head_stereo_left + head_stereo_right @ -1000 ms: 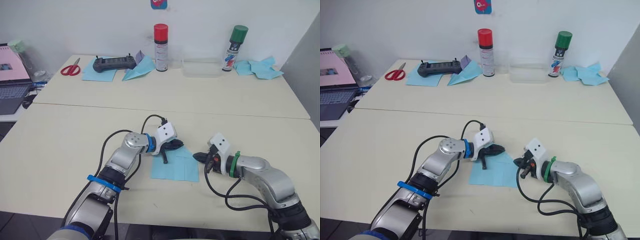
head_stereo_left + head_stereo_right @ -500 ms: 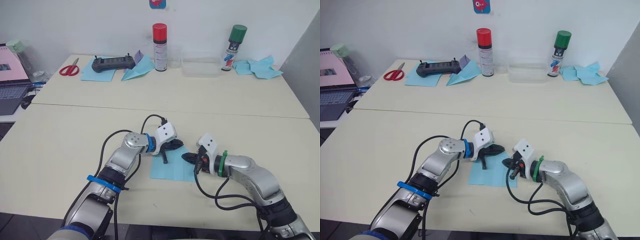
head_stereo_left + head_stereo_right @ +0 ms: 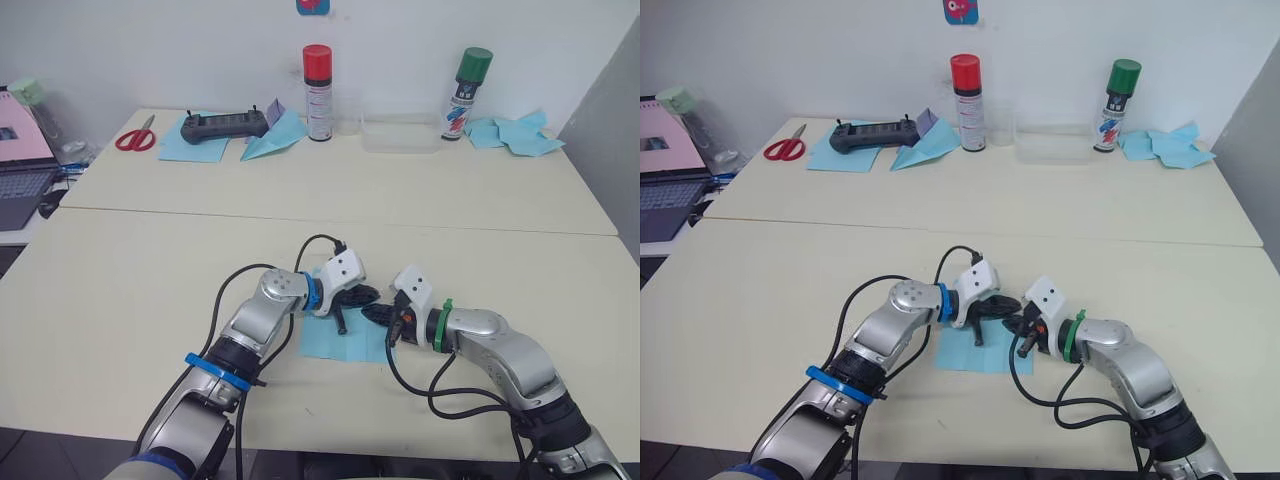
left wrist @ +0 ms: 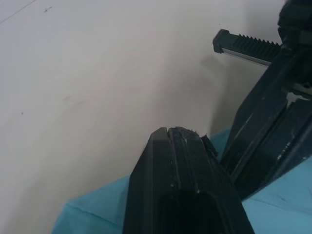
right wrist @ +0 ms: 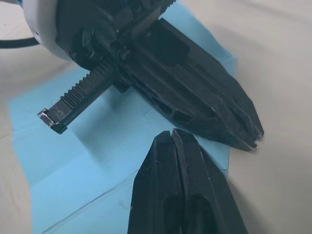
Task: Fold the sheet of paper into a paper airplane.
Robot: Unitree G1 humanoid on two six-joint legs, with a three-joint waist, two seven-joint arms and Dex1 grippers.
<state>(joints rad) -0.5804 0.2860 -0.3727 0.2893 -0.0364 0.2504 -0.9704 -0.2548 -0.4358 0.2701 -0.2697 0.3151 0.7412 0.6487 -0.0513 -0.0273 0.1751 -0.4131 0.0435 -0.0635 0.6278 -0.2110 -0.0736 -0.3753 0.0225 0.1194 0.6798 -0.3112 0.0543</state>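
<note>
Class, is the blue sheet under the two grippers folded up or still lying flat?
Flat: the sheet of paper lies spread on the table, showing only crease lines.

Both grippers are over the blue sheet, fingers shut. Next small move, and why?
Probably open the right gripper a little and work a finger under the sheet of paper's far edge to lift it. The sheet lies flat on the table, creased but not folded into a plane, and both the right and the left gripper are shut with nothing between the fingers.

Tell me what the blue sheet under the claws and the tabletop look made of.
The thin light-blue creased sheet looks like matte paper: it lies flat with sharp fold lines. The cream tabletop seems a smooth laminate with a dull sheen, though its core is unclear.
</note>
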